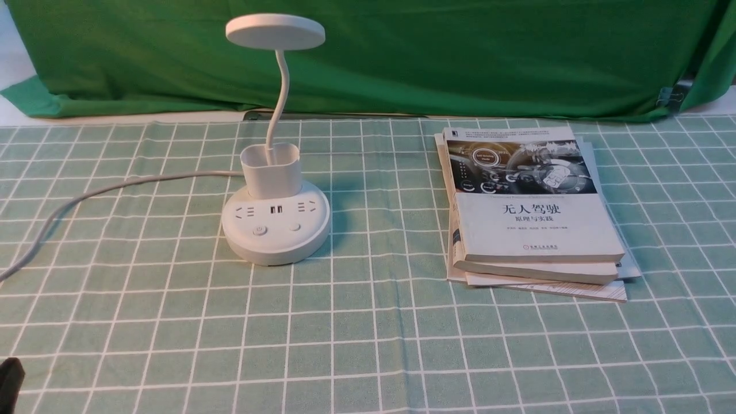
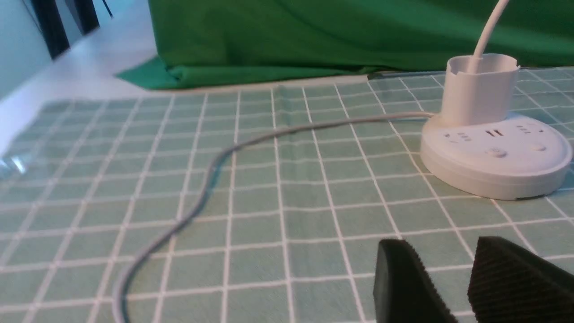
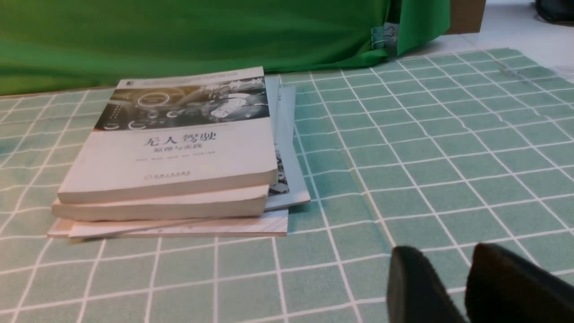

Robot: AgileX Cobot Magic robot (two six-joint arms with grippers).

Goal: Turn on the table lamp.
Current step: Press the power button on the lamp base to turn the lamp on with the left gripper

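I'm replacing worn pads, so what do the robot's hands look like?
The left hand and right hand each have two black, blunt fingers with rounded tips. The left's pads show fine ribbing; the right's are too blurred to tell. No cables or markings show.

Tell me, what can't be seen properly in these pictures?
- Lamp: front view, head's underside faces down, so lit or not is unclear.
- Cord: front view, end cut by left edge.
- Lower books: front view, covers hidden under top book.
- Left gripper, right gripper: wrist views, only fingertips, cut by frame edge.
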